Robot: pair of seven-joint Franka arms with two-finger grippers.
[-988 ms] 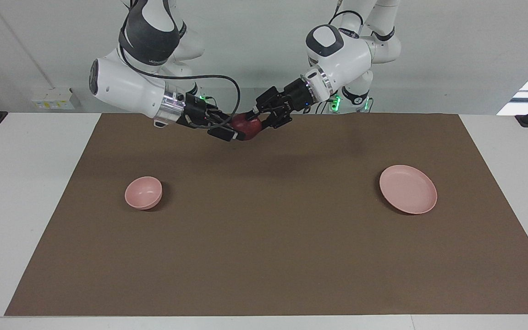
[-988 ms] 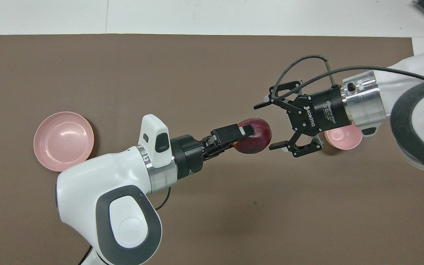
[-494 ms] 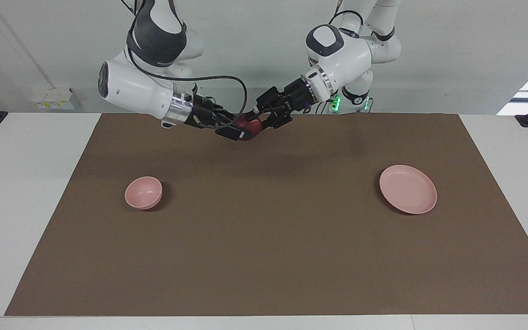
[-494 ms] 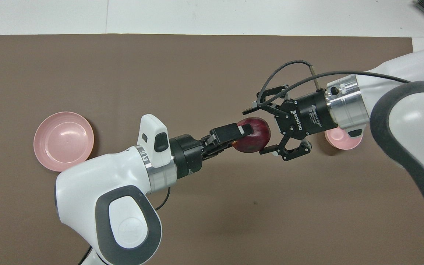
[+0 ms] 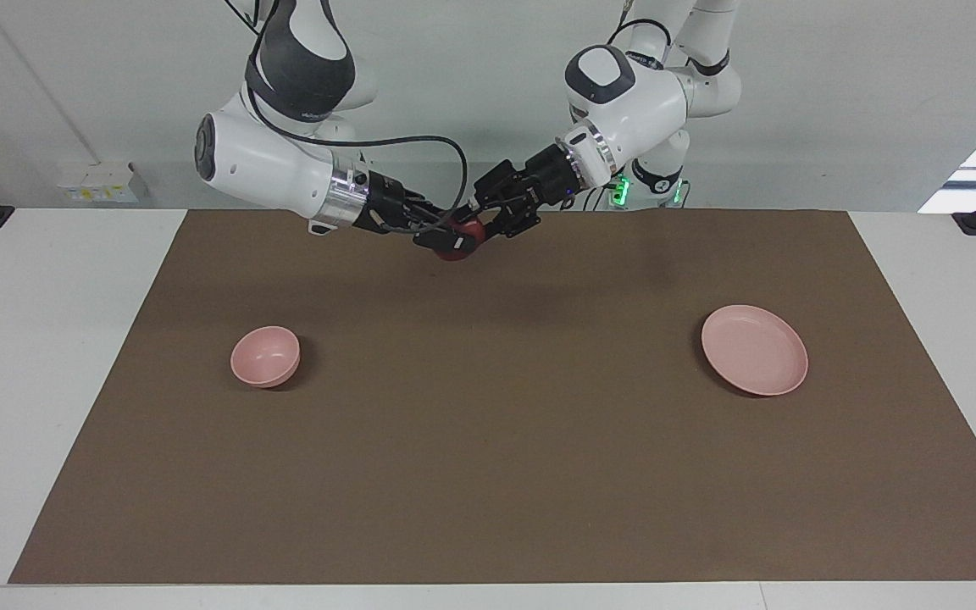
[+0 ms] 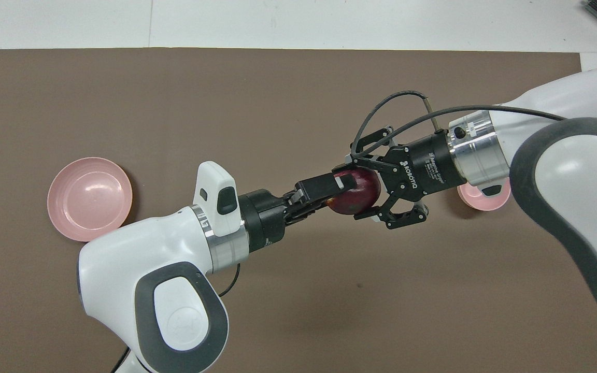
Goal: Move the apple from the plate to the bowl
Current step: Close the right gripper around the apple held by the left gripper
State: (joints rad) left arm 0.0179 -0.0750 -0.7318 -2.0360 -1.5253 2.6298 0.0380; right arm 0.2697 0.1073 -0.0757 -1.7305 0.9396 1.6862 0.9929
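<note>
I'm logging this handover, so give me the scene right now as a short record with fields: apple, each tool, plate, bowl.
apple: in the air over the brown mat, between the two tools
left tool: shut on the apple, arm reaching in from the plate's end
right tool: shut on the apple from the bowl's end
plate: empty, on the mat toward the left arm's end
bowl: empty, on the mat toward the right arm's end

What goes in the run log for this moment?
stage: mid-air handover | apple: gripped by left tool and right tool | plate: bare | bowl: bare
</note>
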